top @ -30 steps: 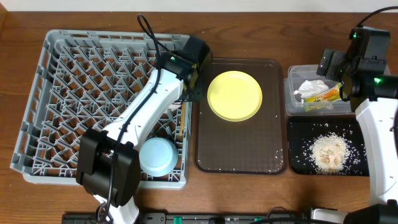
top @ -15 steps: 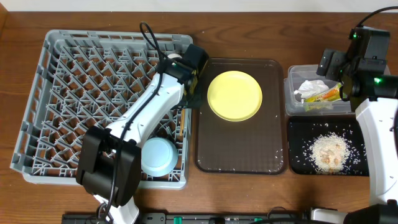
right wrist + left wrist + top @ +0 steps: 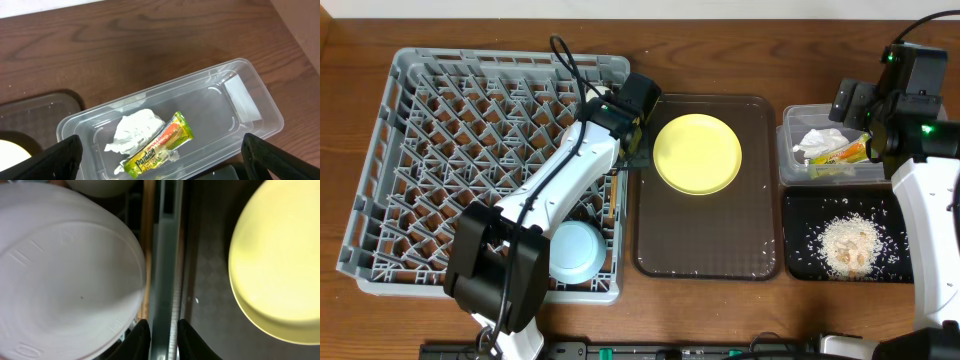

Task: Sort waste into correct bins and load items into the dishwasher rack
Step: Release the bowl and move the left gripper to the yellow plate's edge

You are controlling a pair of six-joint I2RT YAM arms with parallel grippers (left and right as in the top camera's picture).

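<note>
The grey dishwasher rack (image 3: pixel 440 130) holds a light blue bowl (image 3: pixel 572 250), chopsticks (image 3: pixel 611 200) along its right wall, and white cups (image 3: pixel 65 280). My left gripper (image 3: pixel 632 135) is closing around that wall (image 3: pixel 165 280). Its fingers (image 3: pixel 163 339) are nearly together with the wall between them. The yellow plate (image 3: pixel 697 153) lies just right of it and also shows in the left wrist view (image 3: pixel 280 265). My right gripper (image 3: pixel 165 162) is wide open and empty above the clear tub (image 3: pixel 240 100), which holds the tissue (image 3: pixel 137 129) and snack wrapper (image 3: pixel 160 145).
The plate rests on a large brown serving tray (image 3: pixel 705 240). The black tray (image 3: pixel 800 215) in front of the clear tub (image 3: pixel 790 170) holds a pile of rice crumbs (image 3: pixel 848 245). A few crumbs dot the brown tray's front edge.
My left gripper has moved slightly down at the rack's right wall. The right arm has not moved.
</note>
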